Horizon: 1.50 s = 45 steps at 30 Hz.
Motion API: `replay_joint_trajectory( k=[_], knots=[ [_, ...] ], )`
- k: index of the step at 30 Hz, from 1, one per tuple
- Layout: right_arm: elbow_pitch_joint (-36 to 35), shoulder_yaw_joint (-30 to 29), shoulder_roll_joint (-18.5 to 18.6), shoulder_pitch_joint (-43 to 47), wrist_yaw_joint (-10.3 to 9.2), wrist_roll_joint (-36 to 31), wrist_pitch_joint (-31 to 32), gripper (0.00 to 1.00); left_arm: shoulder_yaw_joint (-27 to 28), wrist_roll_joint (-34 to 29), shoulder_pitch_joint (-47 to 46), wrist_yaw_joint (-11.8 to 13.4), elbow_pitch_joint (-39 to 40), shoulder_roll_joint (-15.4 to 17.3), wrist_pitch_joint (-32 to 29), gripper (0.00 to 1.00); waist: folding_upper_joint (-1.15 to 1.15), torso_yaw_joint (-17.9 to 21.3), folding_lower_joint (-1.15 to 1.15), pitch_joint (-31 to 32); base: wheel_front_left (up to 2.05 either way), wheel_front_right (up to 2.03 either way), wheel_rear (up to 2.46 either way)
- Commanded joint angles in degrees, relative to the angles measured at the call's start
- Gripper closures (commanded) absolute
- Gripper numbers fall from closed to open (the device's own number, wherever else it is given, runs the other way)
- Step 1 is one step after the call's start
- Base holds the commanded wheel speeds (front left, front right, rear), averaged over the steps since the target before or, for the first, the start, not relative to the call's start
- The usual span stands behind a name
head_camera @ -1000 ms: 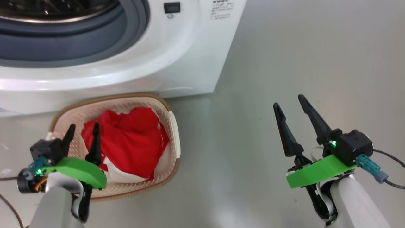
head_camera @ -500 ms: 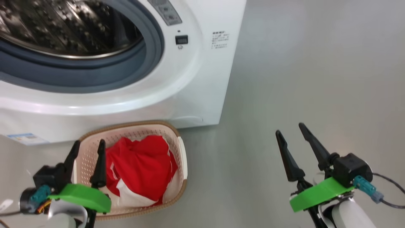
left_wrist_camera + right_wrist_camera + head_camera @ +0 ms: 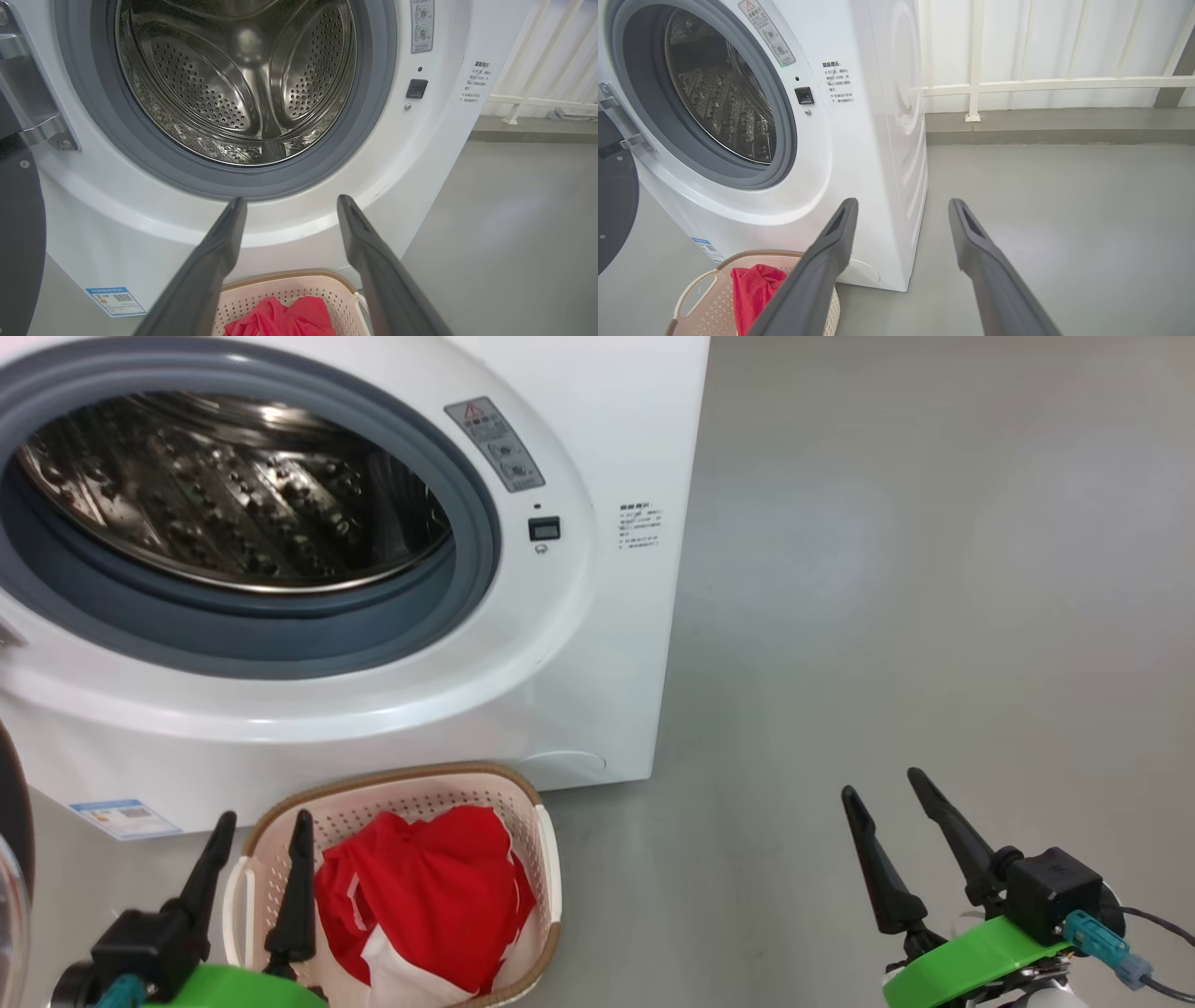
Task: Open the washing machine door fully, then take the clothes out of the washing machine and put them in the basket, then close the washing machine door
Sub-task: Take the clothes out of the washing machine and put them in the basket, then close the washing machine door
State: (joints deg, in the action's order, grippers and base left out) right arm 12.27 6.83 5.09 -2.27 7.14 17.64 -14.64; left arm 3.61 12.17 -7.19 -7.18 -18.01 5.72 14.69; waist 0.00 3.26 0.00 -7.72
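Both arms sit low, fingers aimed at the washing machine (image 3: 579,691). The left gripper (image 3: 265,819) is spread, empty; the basket (image 3: 392,779) holding the red clothes (image 3: 420,887) lies just right of it. The right gripper (image 3: 881,782), likewise released, hovers over bare floor (image 3: 887,616). Its wrist view adds the swung-open washing machine door (image 3: 614,196) far left and a white railing (image 3: 1041,84).

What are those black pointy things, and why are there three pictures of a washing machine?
They are a robot's two end effectors, its pinching hands. The left end effector and right end effector are both open and hold nothing. One picture comes from a camera on the robot's head, looking down. The other two come from cameras on its wrists, looking along the fingers. The washing machine stands on the floor with its door swung open and its drum looks empty. In front sits a basket with red clothes inside.
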Motion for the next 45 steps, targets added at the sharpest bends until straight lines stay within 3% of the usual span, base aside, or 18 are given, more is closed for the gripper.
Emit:
replay_joint_trajectory(
  k=[1, 20, 45],
  knots=[
    [-1.5, 1.0, 0.6, 0.1, 0.35, 0.1, -0.4, 0.00, 2.1, -0.4, 0.3, -0.3, 2.2, 0.6, 0.3, 0.00, 0.00, 0.0, 0.00, 0.9, 0.00, 0.00, 0.00],
    [-2.5, -0.8, 1.1, 3.6, 0.35, 0.3, -0.4, 0.00, 5.6, -2.0, 9.7, -0.3, 11.4, -1.2, 0.3, 0.00, 0.00, -0.3, 0.00, 4.2, 0.00, 0.00, 0.00],
    [-2.9, -1.5, 1.0, 3.7, 0.35, 0.3, -0.4, 0.00, 5.8, -2.2, 9.6, -0.3, 12.5, -2.2, 0.3, 0.00, 0.00, -0.5, 0.00, 3.9, -0.01, 0.01, 0.00]
  ],
)
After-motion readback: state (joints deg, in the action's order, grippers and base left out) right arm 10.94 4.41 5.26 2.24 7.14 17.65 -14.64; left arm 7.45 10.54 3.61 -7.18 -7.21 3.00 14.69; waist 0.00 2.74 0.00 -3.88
